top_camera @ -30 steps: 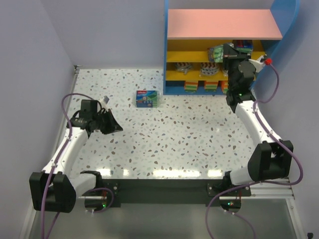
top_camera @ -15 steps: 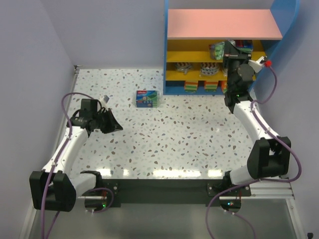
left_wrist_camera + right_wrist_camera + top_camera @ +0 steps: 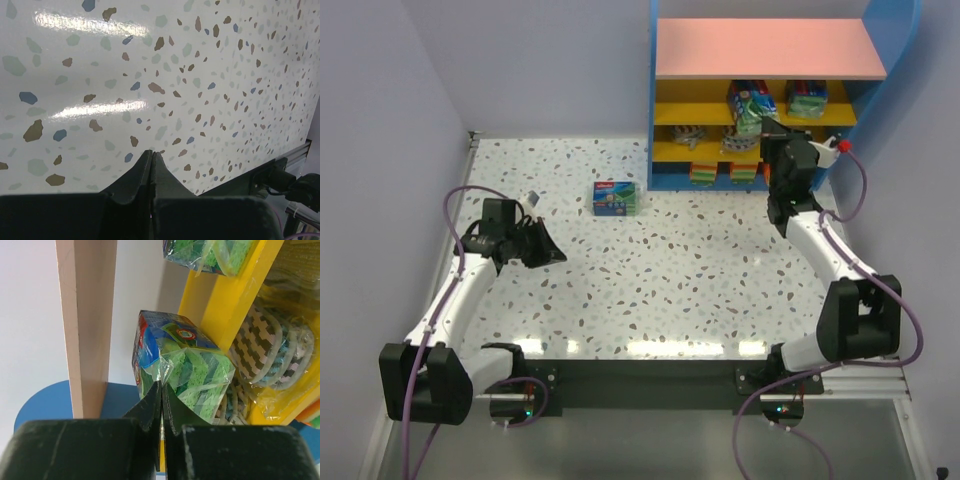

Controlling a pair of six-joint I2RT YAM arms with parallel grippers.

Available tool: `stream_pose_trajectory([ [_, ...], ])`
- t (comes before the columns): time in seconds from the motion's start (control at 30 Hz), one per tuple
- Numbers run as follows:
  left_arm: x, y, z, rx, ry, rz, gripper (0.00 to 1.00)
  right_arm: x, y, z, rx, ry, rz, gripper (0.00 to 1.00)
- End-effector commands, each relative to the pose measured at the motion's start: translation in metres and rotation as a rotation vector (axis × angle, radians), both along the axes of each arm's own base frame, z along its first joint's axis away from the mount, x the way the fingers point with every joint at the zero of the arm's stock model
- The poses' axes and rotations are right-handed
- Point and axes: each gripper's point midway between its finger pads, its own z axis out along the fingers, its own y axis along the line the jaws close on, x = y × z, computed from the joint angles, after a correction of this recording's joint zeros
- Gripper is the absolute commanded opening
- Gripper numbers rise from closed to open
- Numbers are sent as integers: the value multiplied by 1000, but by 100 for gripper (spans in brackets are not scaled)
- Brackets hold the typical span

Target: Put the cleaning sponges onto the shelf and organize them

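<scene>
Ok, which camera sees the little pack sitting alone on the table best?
The top external view: it shows the lone pack whole, lying on the speckled table in front of the shelf. The left wrist view shows only tabletop past the left gripper; the right wrist view shows only the shelf and other packs.

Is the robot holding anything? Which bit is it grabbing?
Yes. The right gripper seems to pinch the green sponge pack by a crinkly edge of its plastic wrapper. The left gripper is shut on nothing.
</scene>
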Motion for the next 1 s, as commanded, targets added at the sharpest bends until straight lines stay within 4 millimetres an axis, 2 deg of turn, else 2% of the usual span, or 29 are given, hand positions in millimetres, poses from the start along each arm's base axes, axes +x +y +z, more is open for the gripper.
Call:
stream_pose_trajectory([
  [0.0, 13, 1, 9, -4, -59, 5, 0, -10, -10, 13, 12, 11, -51, 0],
  [0.07, 13, 0, 7, -8, -53, 5, 0, -5, -9, 11, 20, 26, -55, 0],
  [0.13, 13, -1, 7, -15, -51, 5, 0, -1, -8, 20, 30, 23, -58, 0],
  [0.17, 14, -1, 8, -18, -54, 6, 0, 5, -8, 17, 40, 30, -63, 0],
  [0.2, 14, -1, 9, -20, -55, 6, 0, 7, -7, 26, 46, 17, -64, 0],
  [0.43, 14, 0, 10, -13, -56, 17, 0, 21, -2, 36, 62, 51, -132, 0],
  [0.53, 14, 1, 10, -12, -55, 21, 0, 31, -1, 27, 68, 87, -149, 0],
  [0.57, 13, 1, 10, -13, -53, 22, 0, 33, -1, 30, 67, 84, -154, 0],
  [0.63, 15, 1, 12, -10, -59, 25, 0, 39, 0, 21, 56, 114, -164, 0],
  [0.87, 13, 4, 11, 4, -54, 30, 0, 52, -6, 11, 44, 149, -212, 0],
  [0.97, 14, 3, 10, 3, -50, 29, 0, 55, -6, 13, 62, 137, -224, 0],
])
